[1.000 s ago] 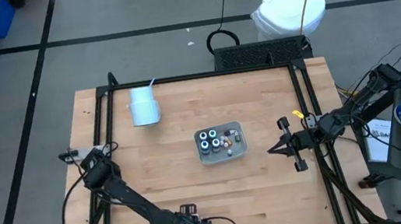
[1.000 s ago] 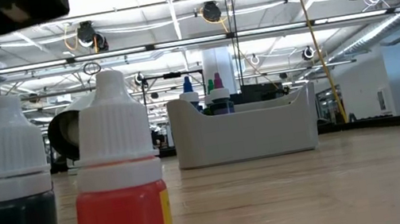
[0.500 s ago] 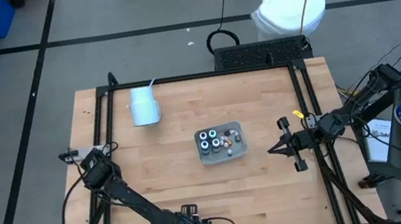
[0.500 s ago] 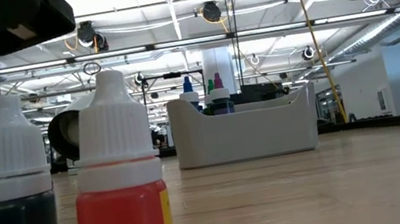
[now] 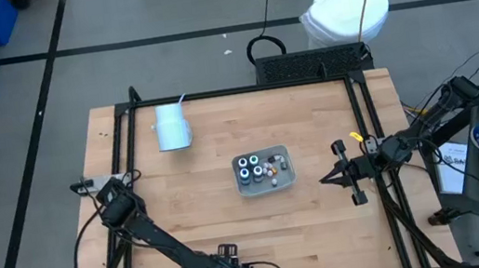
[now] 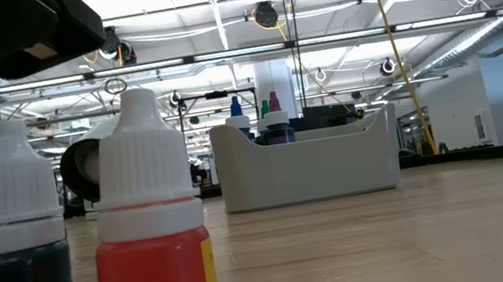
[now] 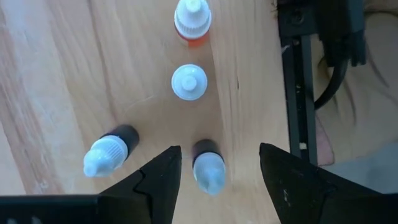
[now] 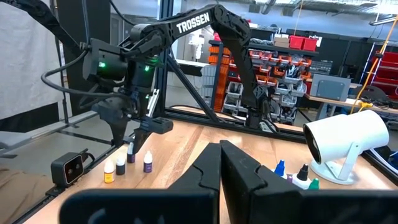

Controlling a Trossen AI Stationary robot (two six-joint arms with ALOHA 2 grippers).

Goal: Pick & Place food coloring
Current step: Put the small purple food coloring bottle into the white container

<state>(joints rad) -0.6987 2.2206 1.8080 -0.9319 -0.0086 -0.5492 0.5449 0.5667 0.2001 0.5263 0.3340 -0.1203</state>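
Several food coloring bottles stand on their bases on the wood near the table's near edge. The left wrist view shows an orange one, a white cap and two dark-bodied ones with pale caps. My left gripper is open and points down over them, its fingers on either side of one dark bottle, apart from it. In the low view a dark bottle and a red-orange one stand close to the camera. More bottles sit in the grey tray. My right gripper is shut, to the right of the tray.
A white lamp stands on its round base toward the far left of the table. The tray stands mid-table with bottle tips showing above its rim. Black frame rails run along the table's edges, close beside the bottles.
My left gripper has come down toward the bottles at the near edge; in the low view its dark body fills more of the upper left corner. The bottles and my right arm have kept still.
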